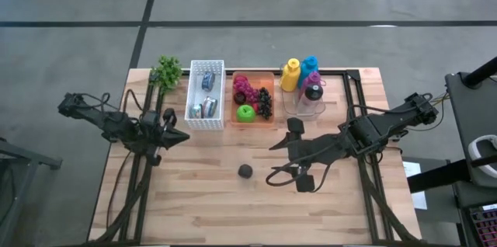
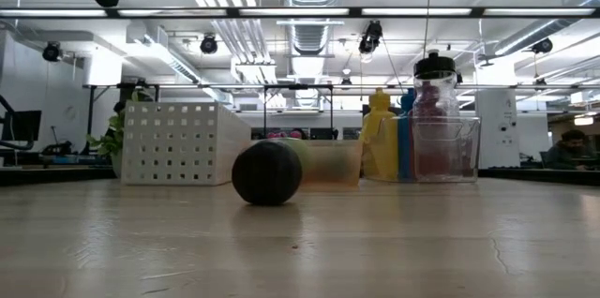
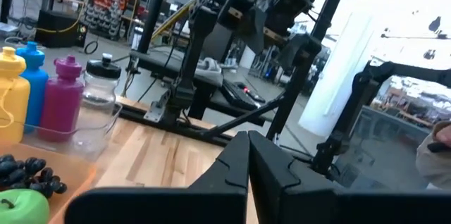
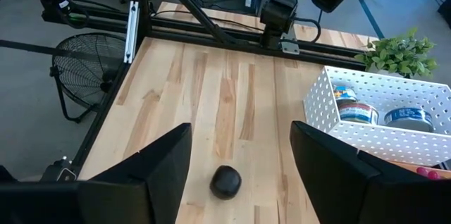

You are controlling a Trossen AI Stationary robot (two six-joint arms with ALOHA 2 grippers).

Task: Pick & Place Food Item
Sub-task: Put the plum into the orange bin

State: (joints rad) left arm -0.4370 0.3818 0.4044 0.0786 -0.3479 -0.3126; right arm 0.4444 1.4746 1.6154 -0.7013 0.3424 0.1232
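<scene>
1. Lying loose on the pale wooden plank surface (image 1: 202, 193): a small dark round food item (image 1: 245, 171), near the middle, touching neither arm.
2. Held high above the surface, well away from that dark ball on its right-hand side: the right gripper (image 1: 284, 158), jaws standing well apart and gripping nothing; in the right wrist view, ball (image 4: 226, 181) showing between the two dark fingers (image 4: 155, 171).
3. Waiting at the left side of the surface: the left gripper (image 1: 182, 135), jaws pressed together and empty, well apart from the ball.
4. Standing along the far edge: a white perforated plastic basket (image 1: 206, 95) holding tins, just beside an orange shallow tray (image 1: 254, 98).
5. Sitting in the tray: a green apple (image 1: 245, 113), dark grapes (image 1: 265, 103) and a magenta berry cluster (image 1: 244, 88).
6. Standing right of the tray: a clear bin (image 1: 304, 101) with yellow (image 1: 290, 74), blue (image 1: 308, 67) and magenta bottles (image 1: 313, 85).
7. Sitting at the far left corner: a small green leafy plant (image 1: 166, 71).
</scene>
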